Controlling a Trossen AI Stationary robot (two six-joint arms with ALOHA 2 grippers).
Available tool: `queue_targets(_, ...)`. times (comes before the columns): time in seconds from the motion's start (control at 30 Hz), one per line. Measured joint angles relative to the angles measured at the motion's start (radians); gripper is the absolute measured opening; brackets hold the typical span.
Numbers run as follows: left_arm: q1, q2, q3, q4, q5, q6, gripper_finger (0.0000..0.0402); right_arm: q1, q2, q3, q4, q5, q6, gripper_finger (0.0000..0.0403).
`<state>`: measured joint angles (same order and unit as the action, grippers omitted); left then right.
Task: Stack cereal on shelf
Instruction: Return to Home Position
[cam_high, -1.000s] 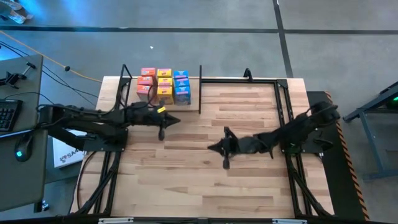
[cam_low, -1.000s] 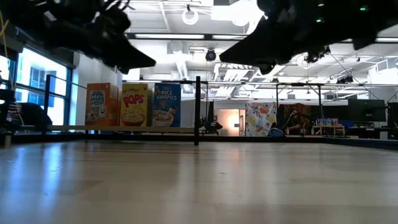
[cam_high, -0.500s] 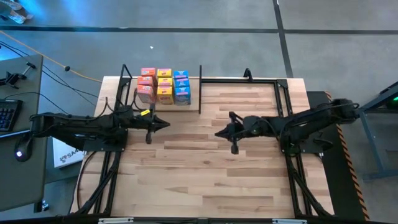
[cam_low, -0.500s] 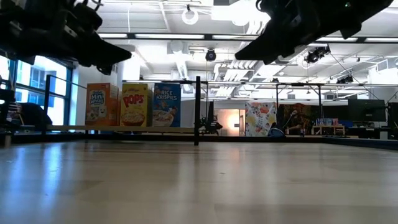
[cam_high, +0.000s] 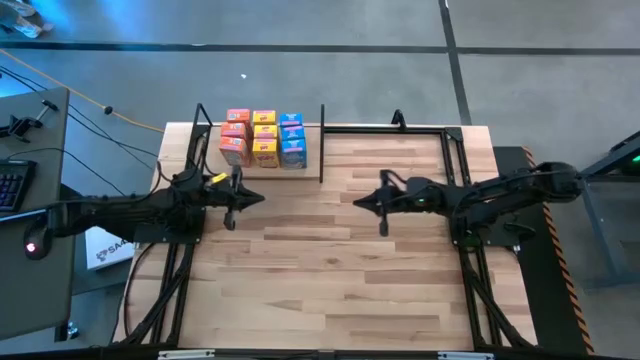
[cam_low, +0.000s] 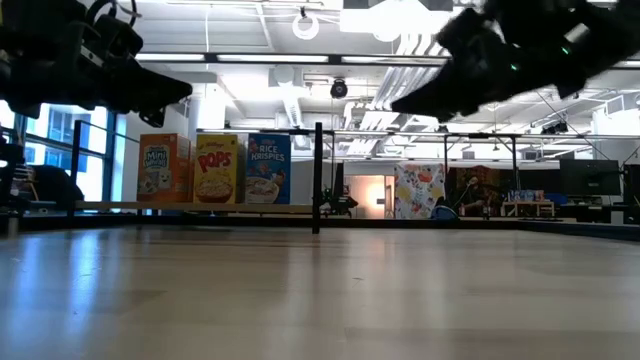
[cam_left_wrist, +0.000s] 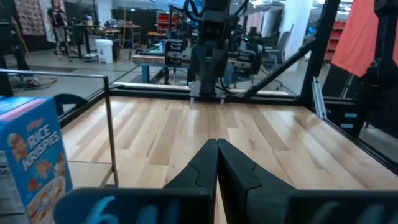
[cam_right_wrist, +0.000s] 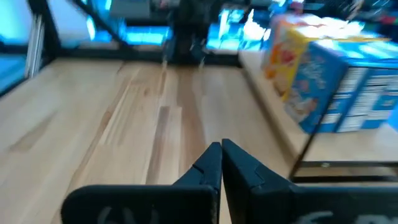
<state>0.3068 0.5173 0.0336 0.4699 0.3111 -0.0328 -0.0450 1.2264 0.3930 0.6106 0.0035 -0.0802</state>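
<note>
Looking down in the high view, the cereal (cam_high: 264, 138) sits as a three-by-three block inside the shelf (cam_high: 322, 150), sorted into orange, yellow and blue columns. From that I judge the stacking finished. Both arms reach inward over the bare tabletop (cam_high: 330, 280), apart from the boxes. The left gripper (cam_high: 232, 201) is near the shelf's front and the right gripper (cam_high: 381, 205) is farther along the table. Neither carries anything, which suits a return to rest.

At table height, the front row stands upright, side by side, with the printed faces outward for display. The orange box (cam_low: 162, 168) reads "Mini Wheats", the yellow box (cam_low: 218, 168) "Pops", and the blue box (cam_low: 268, 168) "Rice Krispies". Both grippers hang above the wood as dark shapes.

From the left wrist, that gripper's fingers (cam_left_wrist: 202, 171) are pressed together on nothing. "Rice Krispies" is legible on the blue box close by.

From the right wrist, its fingers (cam_right_wrist: 208, 168) likewise meet empty. The yellow and blue boxes stand off to one side, their print too blurred to read.
</note>
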Motion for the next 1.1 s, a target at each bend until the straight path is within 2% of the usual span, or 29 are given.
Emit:
queue_targets(0.17,0.029,-0.063,-0.022,-0.018,0.001,-0.018,0.0000,-0.037,-0.127,-0.202,0.209,0.001,0.039,0.0000)
queue_targets(0.37,0.049,-0.115,-0.022,-0.075,0.005,-0.017,0.0000,-0.059,-0.360,-0.372,0.237,0.033,0.053,0.0000)
queue_targets(0.77,0.110,-0.248,-0.022,-0.201,-0.009,-0.016,0.0000,-0.060,-0.713,-0.383,-0.216,0.103,0.054,0.0000)
queue_targets(0.9,0.123,-0.315,-0.022,-0.260,-0.029,-0.015,0.0000,-0.060,-0.803,-0.383,-0.299,0.152,0.056,0.0000)
queue_targets(1.1,0.132,-0.455,-0.022,-0.351,-0.114,0.000,0.0002,-0.060,-0.916,-0.383,-0.378,0.160,0.047,0.0000)
